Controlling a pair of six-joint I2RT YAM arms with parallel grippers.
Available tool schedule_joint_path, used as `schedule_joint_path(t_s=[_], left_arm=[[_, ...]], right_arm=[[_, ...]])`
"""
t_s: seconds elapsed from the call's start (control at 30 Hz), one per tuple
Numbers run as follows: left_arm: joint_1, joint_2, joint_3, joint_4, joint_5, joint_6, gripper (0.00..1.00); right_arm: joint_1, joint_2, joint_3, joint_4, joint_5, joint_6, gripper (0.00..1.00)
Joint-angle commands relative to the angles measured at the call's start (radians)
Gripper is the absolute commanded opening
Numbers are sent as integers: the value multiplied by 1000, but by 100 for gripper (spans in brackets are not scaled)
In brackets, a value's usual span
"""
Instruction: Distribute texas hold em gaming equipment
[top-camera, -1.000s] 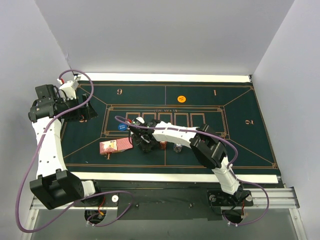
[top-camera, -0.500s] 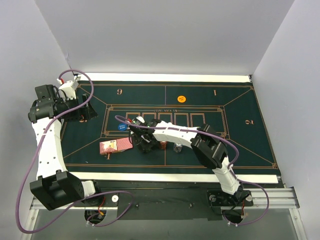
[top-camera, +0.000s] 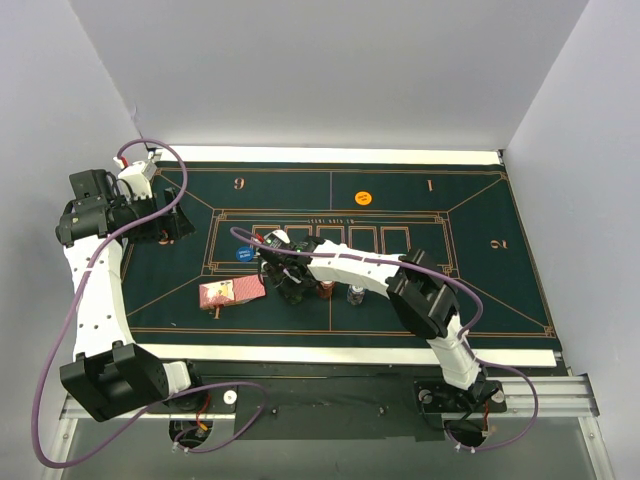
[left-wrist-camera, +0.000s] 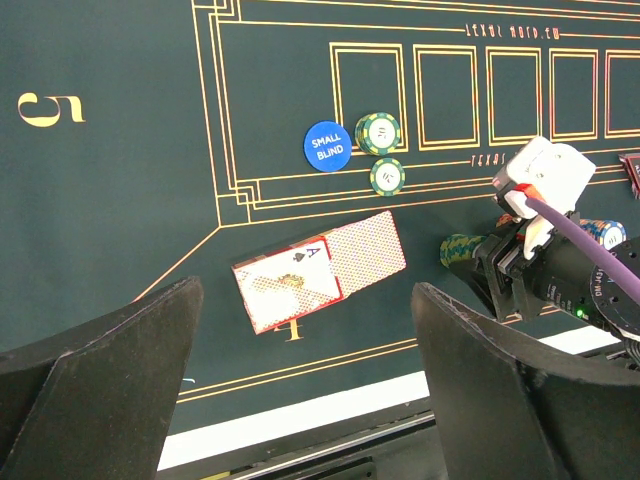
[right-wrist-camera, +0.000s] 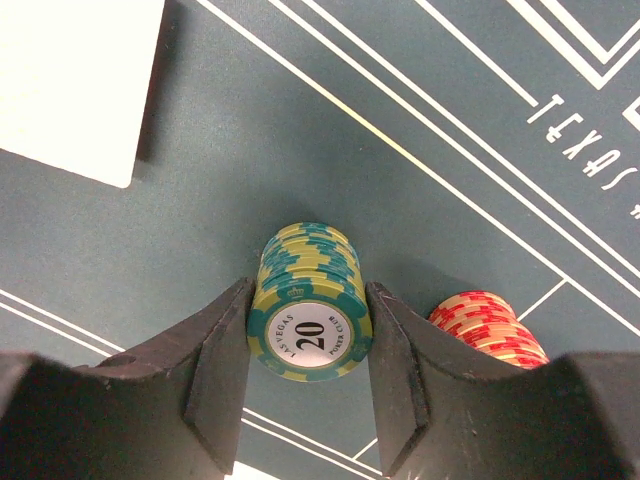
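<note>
Right jaws clamped on green striped-edge round chip stack (right-wrist-camera: 308, 325); red-orange striped chip stack (right-wrist-camera: 490, 325) at its three o'clock; left jaws apart.

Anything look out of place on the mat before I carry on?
The card pile lies skewed to the mat's orange lines, and a face-up ace sits on one end of it. The green chip stack in the right end effector stands upright.
</note>
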Motion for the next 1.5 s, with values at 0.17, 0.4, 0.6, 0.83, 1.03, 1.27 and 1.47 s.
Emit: schedule_joint_path(t_s=[0.17, 0.4, 0.6, 0.83, 1.03, 1.27, 1.47], left_arm=[[10, -31, 12, 18, 5, 9, 97], [8, -32, 11, 19, 1, 12, 97], [8, -29, 12, 18, 1, 12, 97], [8, -26, 19, 18, 1, 13, 97], [10, -9, 22, 16, 4, 15, 97], [10, 18, 34, 18, 8, 20, 97], [11, 40, 37, 27, 24, 20, 97]], right_arm=[[0, -31, 27, -49, 19, 8, 30], [-3, -74, 68, -59, 39, 8, 23], [-48, -111, 151, -79, 24, 20, 18], [-187, -111, 202, -85, 28, 26, 18], [-359, -27, 295, -127, 80, 17, 18], [-509, 169, 493, -179, 111, 55, 18], [-543, 312, 650, -216, 86, 50, 20]])
